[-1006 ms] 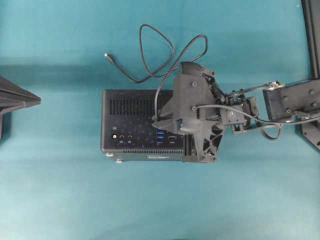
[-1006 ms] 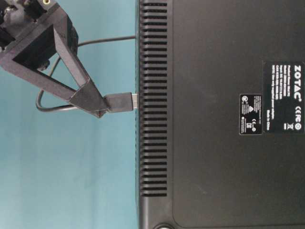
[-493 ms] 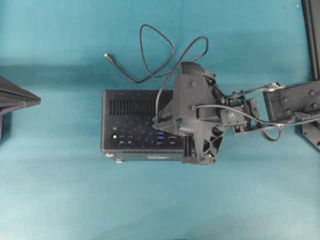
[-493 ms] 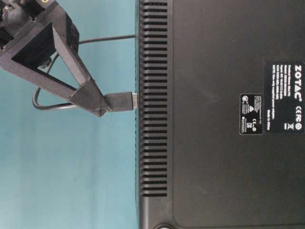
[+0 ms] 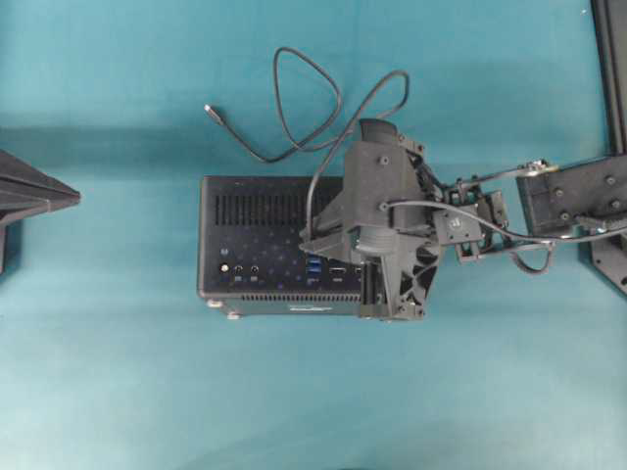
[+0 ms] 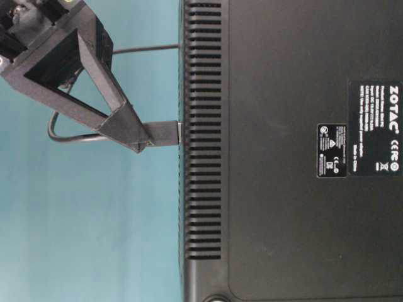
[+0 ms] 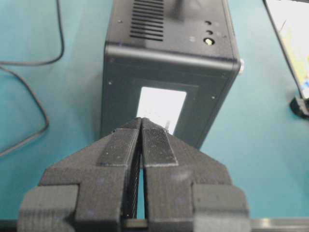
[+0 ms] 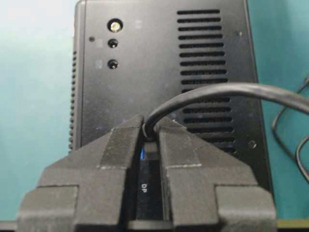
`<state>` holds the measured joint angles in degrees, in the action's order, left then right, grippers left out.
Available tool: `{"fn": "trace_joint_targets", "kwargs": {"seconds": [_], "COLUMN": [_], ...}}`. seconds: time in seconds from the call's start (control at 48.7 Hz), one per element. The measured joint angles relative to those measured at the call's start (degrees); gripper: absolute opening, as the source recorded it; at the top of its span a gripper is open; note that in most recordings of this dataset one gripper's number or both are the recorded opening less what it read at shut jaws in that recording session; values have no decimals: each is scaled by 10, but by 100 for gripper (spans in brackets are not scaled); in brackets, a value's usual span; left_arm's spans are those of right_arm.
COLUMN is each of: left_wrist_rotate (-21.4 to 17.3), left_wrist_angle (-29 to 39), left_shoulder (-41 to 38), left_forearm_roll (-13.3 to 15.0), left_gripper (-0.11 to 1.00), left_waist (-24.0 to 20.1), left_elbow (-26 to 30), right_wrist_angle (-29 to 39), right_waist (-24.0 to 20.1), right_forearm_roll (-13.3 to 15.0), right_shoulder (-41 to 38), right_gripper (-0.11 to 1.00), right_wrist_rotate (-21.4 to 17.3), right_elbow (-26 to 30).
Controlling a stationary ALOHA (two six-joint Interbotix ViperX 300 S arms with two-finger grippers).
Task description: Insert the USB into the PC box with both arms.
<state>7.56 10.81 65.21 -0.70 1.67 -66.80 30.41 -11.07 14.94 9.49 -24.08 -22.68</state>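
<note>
Black lattice-framed claw [image 6: 141, 143] (visible screws)

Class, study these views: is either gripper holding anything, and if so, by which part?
The right gripper pinches the chunky black plug of the thin black USB cable, just where the cable leaves it. The left gripper is shut, holding nothing.

Evenly and brightly lit from above, with a broad soft shadow band across the teal table [image 5: 118, 392] in the overhead view. Washed out to near white at the upper left of the right wrist view. Blown-out glare on the PC box [image 7: 164, 72] label. Soft, blurred foreground fingers [image 7: 120, 159] in both wrist views.
</note>
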Motion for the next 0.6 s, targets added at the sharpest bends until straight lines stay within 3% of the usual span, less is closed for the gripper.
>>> {"fn": "trace_joint_targets", "kwargs": {"seconds": [0.595], "left_wrist_rotate": [0], "left_wrist_angle": [0], "left_shoulder": [0], "left_forearm_roll": [0], "left_gripper": [0], "left_waist": [0], "left_elbow": [-3], "right_wrist_angle": [0], "right_waist": [3], "right_forearm_roll": [2], "right_shoulder": [0], "right_gripper": [11], "right_wrist_rotate": [0], "right_elbow": [-2]}}
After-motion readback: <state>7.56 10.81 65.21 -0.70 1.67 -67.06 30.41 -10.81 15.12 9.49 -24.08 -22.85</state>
